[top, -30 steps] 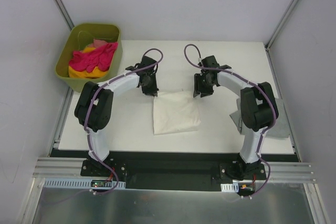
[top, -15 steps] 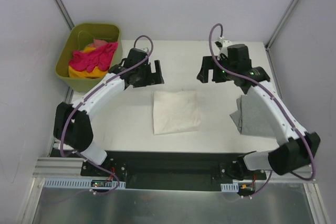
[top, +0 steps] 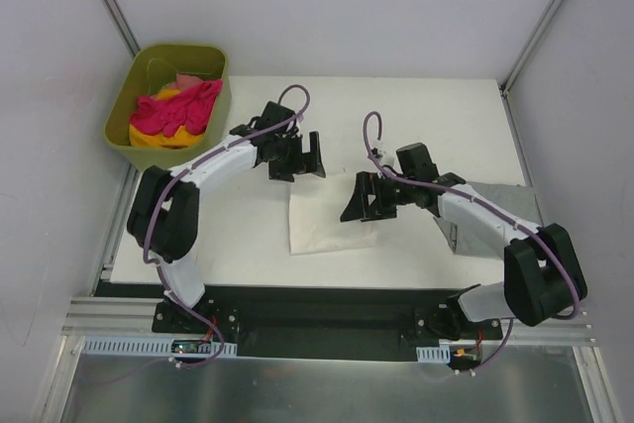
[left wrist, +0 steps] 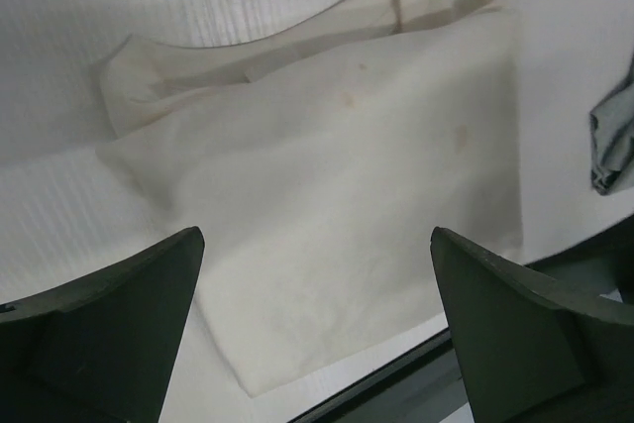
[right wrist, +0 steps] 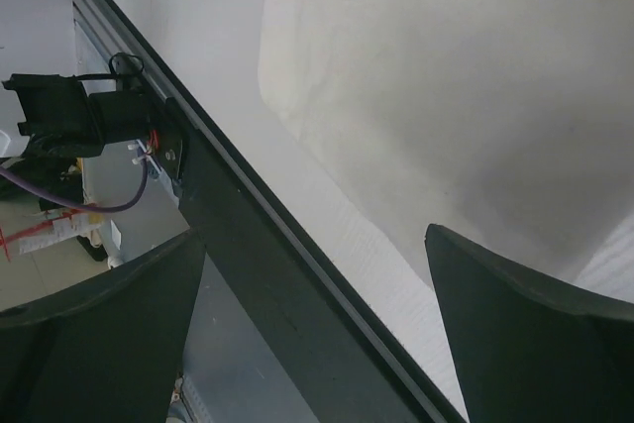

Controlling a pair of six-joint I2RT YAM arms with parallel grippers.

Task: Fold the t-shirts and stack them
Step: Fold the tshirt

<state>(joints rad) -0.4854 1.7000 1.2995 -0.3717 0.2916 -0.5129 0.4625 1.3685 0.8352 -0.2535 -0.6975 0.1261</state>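
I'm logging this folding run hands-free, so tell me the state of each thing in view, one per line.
Cream-white t-shirt: folded, flat on the table.
Grey t-shirt: flat, partly hidden by the right arm.
Olive-green tub: upright, holding shirts.
Pink t-shirt: crumpled in the tub.
Yellow t-shirt: bunched beneath the pink one.
Left fingers: open, empty.
Right fingers: open, empty.

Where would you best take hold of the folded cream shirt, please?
Probably the cream shirt by its far edge, coming down from the far side: the layers there lie loose and lifted, so jaws can pinch them, while the near edges lie flat on the table.
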